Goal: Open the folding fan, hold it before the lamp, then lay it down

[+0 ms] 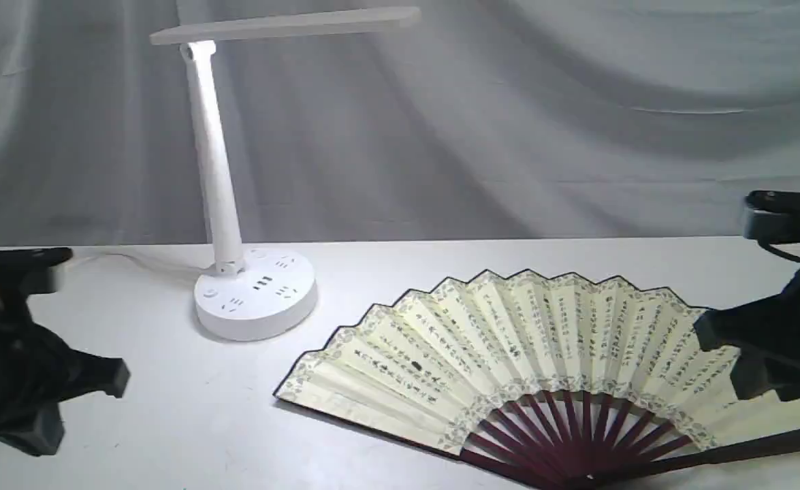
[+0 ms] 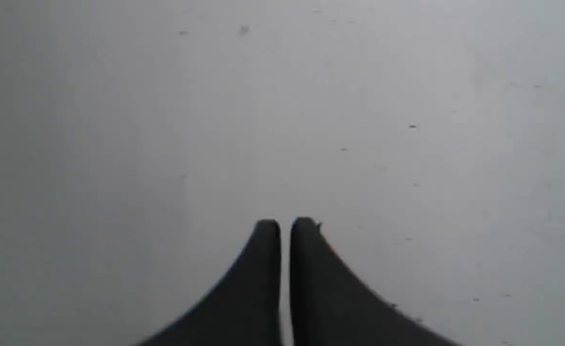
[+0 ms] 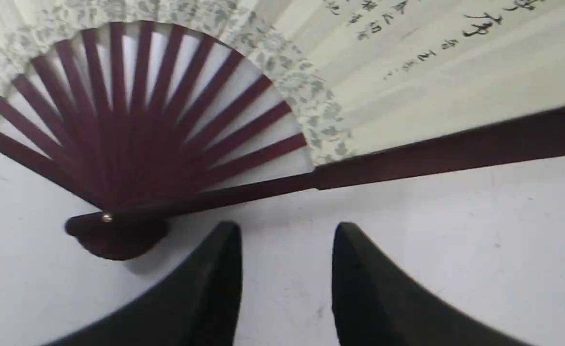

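The folding fan (image 1: pixel 508 361) lies spread open and flat on the white table, cream pleats with black calligraphy and maroon ribs (image 3: pixel 133 125) meeting at a pivot near the front edge. The white lamp (image 1: pixel 253 299) stands upright behind it to the left, its bar head overhead. My right gripper (image 3: pixel 287 235) hovers open just off the fan's outer maroon guard stick (image 3: pixel 455 149), holding nothing. My left gripper (image 2: pixel 285 228) is shut and empty over bare table at the far left.
A grey cloth backdrop (image 1: pixel 577 116) hangs behind the table. The lamp's cord (image 1: pixel 134 260) runs left along the back edge. The white table (image 1: pixel 188 415) shows bare surface between the left arm (image 1: pixel 18 367) and the fan.
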`<state>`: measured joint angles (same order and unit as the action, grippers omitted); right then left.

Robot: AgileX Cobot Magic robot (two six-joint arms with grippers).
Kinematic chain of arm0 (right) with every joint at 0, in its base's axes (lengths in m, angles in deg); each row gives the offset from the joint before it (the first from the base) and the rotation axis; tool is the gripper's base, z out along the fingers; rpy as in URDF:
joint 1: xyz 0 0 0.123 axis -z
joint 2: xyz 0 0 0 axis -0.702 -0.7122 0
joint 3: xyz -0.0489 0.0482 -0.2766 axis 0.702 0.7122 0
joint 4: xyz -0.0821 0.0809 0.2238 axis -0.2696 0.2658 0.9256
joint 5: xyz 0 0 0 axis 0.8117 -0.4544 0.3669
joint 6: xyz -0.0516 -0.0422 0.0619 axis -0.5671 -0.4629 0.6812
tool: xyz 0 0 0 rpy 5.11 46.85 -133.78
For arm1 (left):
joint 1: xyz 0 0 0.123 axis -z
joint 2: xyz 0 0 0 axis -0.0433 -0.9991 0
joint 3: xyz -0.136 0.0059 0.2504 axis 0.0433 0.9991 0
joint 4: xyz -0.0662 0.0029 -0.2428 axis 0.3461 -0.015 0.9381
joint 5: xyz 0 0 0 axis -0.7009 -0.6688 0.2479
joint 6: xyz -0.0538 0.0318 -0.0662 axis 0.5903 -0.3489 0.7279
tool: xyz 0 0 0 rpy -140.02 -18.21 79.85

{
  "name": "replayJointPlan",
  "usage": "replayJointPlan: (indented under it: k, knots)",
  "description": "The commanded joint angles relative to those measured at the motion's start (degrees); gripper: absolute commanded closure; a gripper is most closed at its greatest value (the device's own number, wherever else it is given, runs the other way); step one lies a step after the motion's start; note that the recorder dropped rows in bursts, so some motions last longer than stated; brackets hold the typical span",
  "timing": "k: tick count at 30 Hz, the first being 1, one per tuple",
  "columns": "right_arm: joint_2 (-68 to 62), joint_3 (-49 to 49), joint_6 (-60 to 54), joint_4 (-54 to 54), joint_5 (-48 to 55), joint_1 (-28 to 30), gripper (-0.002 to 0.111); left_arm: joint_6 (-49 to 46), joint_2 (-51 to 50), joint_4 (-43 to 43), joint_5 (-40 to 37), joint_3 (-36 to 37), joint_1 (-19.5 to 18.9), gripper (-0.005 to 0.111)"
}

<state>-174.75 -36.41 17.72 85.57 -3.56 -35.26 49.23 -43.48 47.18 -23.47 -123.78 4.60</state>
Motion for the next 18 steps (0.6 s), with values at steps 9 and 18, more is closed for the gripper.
replayJointPlan:
  k: [9, 18]
  knots:
    - [0.49, -0.3, 2.29, -8.9, -1.15, 0.05, 0.103, -1.75, 0.42, -2.6, -0.13, -0.12, -6.18, 0.107]
    - [1.2, -0.3, 3.57, -8.85, 1.83, 2.76, 0.108, -1.98, 2.6, -3.65, -2.15, -0.12, -6.18, 0.107]
